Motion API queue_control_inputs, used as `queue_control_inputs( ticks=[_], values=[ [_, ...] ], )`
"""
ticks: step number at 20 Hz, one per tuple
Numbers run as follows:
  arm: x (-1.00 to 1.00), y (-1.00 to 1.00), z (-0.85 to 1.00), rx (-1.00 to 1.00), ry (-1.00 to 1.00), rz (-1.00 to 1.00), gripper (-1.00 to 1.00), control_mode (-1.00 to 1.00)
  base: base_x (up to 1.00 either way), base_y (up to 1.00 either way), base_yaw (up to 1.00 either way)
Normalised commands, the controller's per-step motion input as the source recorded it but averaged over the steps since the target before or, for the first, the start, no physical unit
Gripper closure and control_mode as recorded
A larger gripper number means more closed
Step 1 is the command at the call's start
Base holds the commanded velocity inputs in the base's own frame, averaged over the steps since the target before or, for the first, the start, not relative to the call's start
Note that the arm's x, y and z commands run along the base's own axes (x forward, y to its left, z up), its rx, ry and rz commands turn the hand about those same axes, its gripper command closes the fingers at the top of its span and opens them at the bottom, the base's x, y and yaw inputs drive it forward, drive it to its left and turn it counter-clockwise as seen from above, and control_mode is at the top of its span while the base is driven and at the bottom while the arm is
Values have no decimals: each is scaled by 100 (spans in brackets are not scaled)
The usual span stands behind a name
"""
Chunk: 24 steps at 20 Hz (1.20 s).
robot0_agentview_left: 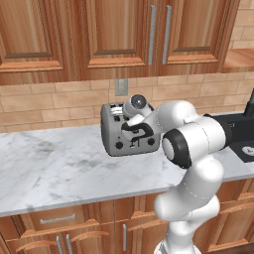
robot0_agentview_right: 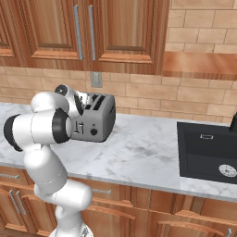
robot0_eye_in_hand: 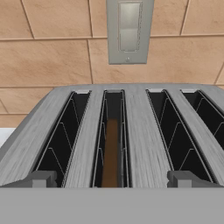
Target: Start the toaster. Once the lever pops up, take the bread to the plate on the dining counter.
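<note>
The silver-grey toaster (robot0_agentview_left: 111,133) (robot0_agentview_right: 99,118) stands on the marble worktop against the brick wall. From the hand view I look down over its top (robot0_eye_in_hand: 135,131) from the front edge. A thin brown bread slice (robot0_eye_in_hand: 111,153) sits low in the second slot from the left. Two grey fingers of my gripper show at the front edge. My gripper (robot0_agentview_left: 135,135) is pressed close to the toaster's front face, above the knobs. Its fingers are wide apart, so it is open. The plate and the dining counter are out of view.
A grey wall plate (robot0_eye_in_hand: 129,28) (robot0_agentview_left: 121,87) sits on the brick backsplash right behind the toaster. A black sink (robot0_agentview_right: 208,152) is set into the worktop (robot0_agentview_left: 49,163) to the right. Wooden cabinets hang overhead, not far above the toaster.
</note>
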Motion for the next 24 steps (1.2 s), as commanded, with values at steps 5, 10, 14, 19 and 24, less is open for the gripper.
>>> queue_control_inputs(
  ticks=[5,10,14,19,24],
  values=[
    [0,0,0,0,0,0,-100,-100,0,0,0],
    [0,0,0,0,0,0,-100,-100,0,0,0],
    [0,0,0,0,0,0,-100,-100,0,0,0],
    [0,0,0,0,0,0,-100,-100,0,0,0],
    [0,0,0,0,0,0,-100,-100,0,0,0]
  ],
)
